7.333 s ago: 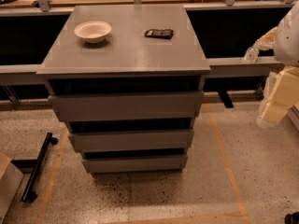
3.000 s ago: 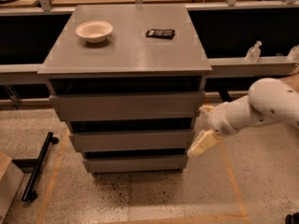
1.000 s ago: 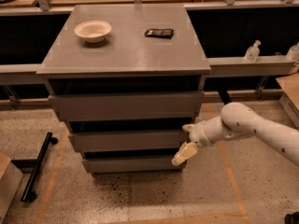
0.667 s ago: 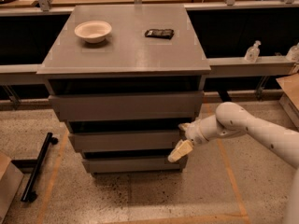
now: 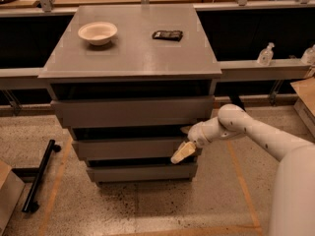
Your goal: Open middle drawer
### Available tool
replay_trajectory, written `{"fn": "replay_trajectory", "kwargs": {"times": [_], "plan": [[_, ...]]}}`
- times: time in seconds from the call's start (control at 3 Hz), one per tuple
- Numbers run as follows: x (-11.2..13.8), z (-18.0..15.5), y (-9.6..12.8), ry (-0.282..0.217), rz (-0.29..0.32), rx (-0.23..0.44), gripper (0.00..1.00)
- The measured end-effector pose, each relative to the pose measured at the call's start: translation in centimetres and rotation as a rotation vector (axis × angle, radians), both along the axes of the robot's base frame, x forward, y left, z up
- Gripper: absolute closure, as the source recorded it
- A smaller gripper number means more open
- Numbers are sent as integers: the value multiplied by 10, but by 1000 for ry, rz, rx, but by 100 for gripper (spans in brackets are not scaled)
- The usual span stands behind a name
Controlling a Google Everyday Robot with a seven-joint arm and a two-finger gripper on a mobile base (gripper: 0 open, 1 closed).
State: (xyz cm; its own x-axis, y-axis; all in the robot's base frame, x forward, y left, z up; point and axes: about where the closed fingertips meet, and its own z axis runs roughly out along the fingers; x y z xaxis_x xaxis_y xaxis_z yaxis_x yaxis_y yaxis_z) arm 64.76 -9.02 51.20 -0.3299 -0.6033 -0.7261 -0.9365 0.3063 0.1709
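1. In the camera view we see a grey cabinet (image 5: 133, 58) with a flat, matte top and three plain drawer fronts, all rectangular and without visible handles
2. The middle drawer (image 5: 123, 149) sits between the top drawer (image 5: 130, 112) and the bottom drawer (image 5: 140, 172), and a dark gap runs above its upper edge
3. The gripper (image 5: 179, 144) is at the right end of the middle drawer; its fingers look spread, the cream lower one (image 5: 182, 153) lying slanted against the drawer face and the other near the gap above the edge
4. The arm (image 5: 246, 129) is smooth, white and rounded, and it comes in from the right
5. On the cabinet top stand a round, pale bowl (image 5: 97, 33) at the left and a flat, dark packet (image 5: 167, 35) well apart at the right
6. A small clear bottle (image 5: 265, 54) stands on the grey ledge at the right
7. The floor (image 5: 162, 210) is speckled stone with orange tape lines, and a black bar (image 5: 39, 175) lies on it at the left
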Motion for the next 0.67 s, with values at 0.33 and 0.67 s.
{"fn": "replay_trajectory", "kwargs": {"times": [0.33, 0.67], "plan": [[-2, -2, 0, -22, -32, -6, 0], [10, -10, 4, -55, -45, -5, 0]]}}
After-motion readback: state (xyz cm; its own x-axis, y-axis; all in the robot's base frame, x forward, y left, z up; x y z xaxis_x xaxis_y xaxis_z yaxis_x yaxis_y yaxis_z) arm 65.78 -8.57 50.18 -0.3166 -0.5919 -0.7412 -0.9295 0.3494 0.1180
